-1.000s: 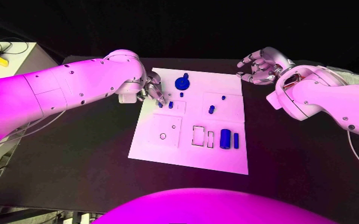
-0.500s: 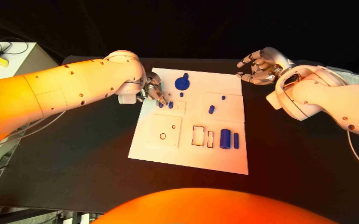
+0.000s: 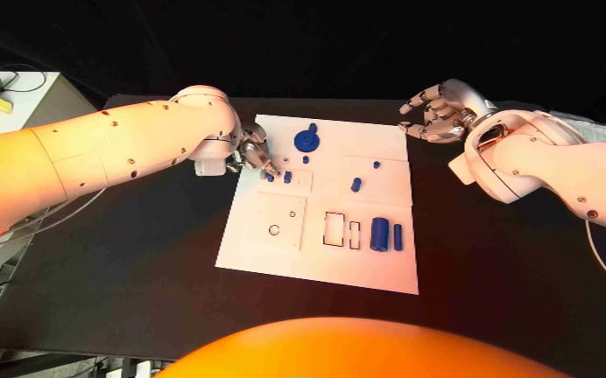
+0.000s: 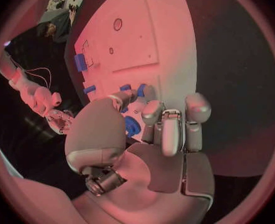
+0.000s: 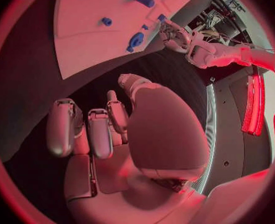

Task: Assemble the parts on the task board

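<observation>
- Nearest the robot, the task board (image 3: pixel 271 251) lies flat on the black counter (image 3: pixel 126 247), its near corner reaching toward the robot's body.
- On the near half of the board, a thick blue cylinder (image 3: pixel 380 234) lies beside a thinner blue rod (image 3: pixel 398 236), just right of a rectangular cutout.
- Mid-board, a short blue peg (image 3: pixel 357 184) lies near a smaller one (image 3: pixel 376 165).
- At the board's left edge, the left hand (image 3: pixel 253 152) reaches over with its fingers bunched together, the fingertips (image 3: pixel 271 171) down at two small blue parts (image 3: pixel 288 177); whether it actually pinches one, I cannot tell.
- Farther back, a round blue part (image 3: pixel 307 140) sits near the board's far edge.
- The right hand (image 3: pixel 434 114) hovers off the board's far right corner, fingers loosely curled and apart, holding nothing.
</observation>
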